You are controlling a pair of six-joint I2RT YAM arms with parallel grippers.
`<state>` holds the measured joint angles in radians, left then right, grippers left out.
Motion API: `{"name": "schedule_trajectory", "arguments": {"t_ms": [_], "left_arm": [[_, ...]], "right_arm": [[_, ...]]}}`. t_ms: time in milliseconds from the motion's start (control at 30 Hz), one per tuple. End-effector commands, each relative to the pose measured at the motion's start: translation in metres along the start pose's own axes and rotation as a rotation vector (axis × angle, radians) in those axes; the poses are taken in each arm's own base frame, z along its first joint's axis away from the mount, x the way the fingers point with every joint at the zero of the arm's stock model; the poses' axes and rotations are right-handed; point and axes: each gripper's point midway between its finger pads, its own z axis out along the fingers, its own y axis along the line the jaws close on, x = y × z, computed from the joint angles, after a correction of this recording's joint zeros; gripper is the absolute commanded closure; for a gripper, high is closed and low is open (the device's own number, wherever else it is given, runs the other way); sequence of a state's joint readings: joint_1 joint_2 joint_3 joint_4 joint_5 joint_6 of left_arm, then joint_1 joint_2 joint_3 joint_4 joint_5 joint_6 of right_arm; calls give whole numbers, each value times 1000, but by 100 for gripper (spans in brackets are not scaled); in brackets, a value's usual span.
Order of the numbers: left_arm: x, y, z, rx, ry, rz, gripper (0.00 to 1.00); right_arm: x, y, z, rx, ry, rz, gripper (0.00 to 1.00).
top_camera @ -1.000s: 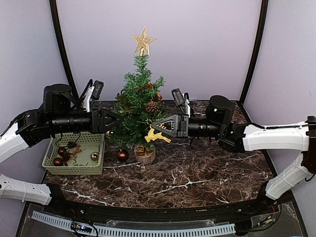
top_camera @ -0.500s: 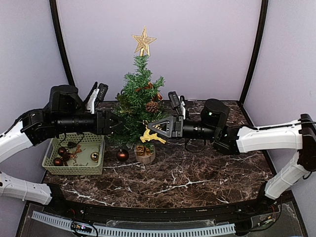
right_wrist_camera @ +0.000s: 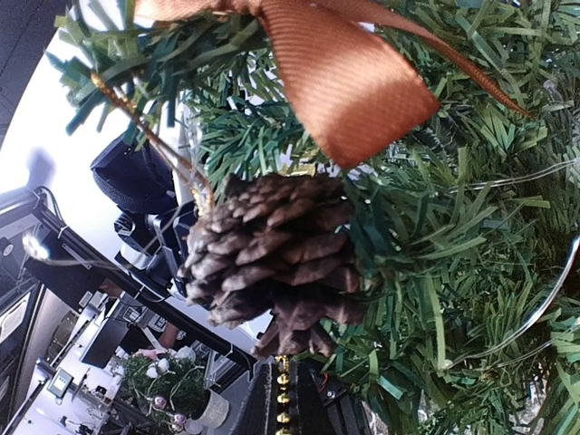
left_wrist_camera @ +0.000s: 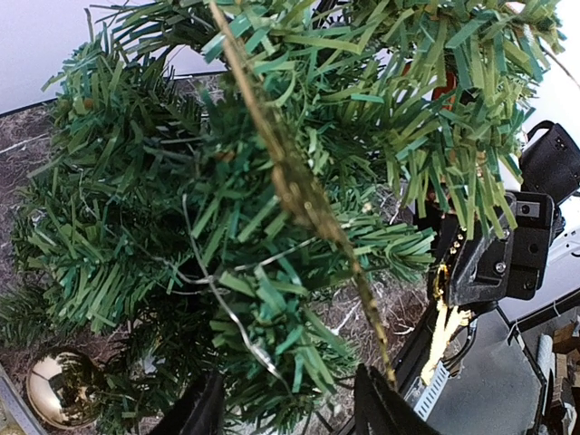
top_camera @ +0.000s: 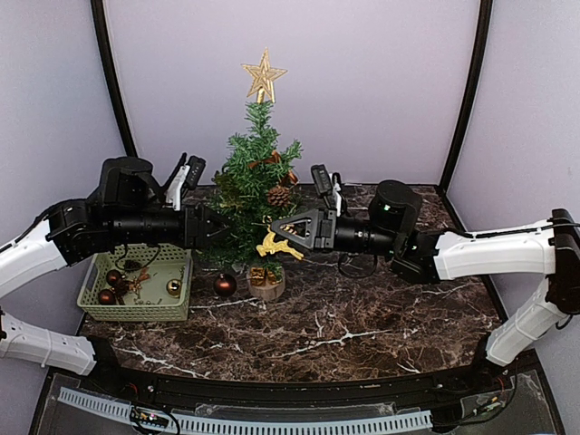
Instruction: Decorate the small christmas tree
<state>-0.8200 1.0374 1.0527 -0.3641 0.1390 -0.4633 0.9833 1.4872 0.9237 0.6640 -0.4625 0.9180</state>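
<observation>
1. The small christmas tree [top_camera: 254,181] stands upright on the table [top_camera: 381,317], between both arms.
2. Right gripper [top_camera: 283,233] is clenched on a gold reindeer ornament [top_camera: 275,246] at the foliage.
3. Left gripper [top_camera: 220,227]: jaws straddle a branch; whether they pinch it cannot be told.
4. Risk: an unsteadied tree could tip under the right arm's push.

Small christmas tree [top_camera: 256,195] between left gripper [top_camera: 223,228] and right gripper [top_camera: 275,237] — gold reindeer [top_camera: 279,246] in the latter

Basket [top_camera: 131,314] left of tree [top_camera: 258,172]; bauble [top_camera: 225,285] seemingly between.
</observation>
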Motion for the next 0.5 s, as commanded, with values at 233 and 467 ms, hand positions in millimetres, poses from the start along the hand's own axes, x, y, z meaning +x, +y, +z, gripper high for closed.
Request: {"name": "schedule_trajectory", "arguments": {"t_ms": [233,467], "left_arm": [[-6,-2,0,19,-33,11,61],[-6,-3,-1,24,-34,9,67]], "right_arm": [[-18,13,1,-8,-72,-31,100],[-20,7,0,16,-87,-15,100]]}}
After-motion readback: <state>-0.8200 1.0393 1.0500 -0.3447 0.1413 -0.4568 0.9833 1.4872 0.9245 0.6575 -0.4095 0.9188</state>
